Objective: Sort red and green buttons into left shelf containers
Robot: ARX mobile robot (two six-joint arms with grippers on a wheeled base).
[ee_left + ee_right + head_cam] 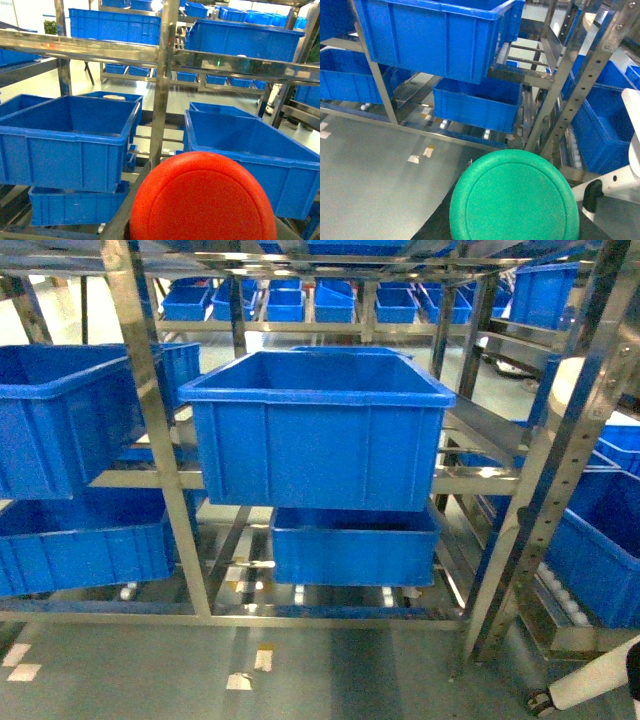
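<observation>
A red part of my left gripper [202,197] fills the bottom of the left wrist view, its round cap facing the camera, with grey finger [131,212] edges showing beside it. My right gripper [514,215] likewise has a green part [514,197] between dark fingers [432,227]. Neither gripper appears in the head view. Ahead stands the steel shelf [150,430] holding big blue containers: one in the centre [318,440], one on the left [60,420], and others below [355,545]. The left wrist looks over two open containers [70,145] [250,160].
The grey floor [330,670] in front of the shelf has tape marks [240,680]. A second rack with blue bins [600,540] stands at the right, behind a slanted perforated post [540,480]. Small blue bins [300,302] line the far back. A white leg with a wheel [590,685] sits bottom right.
</observation>
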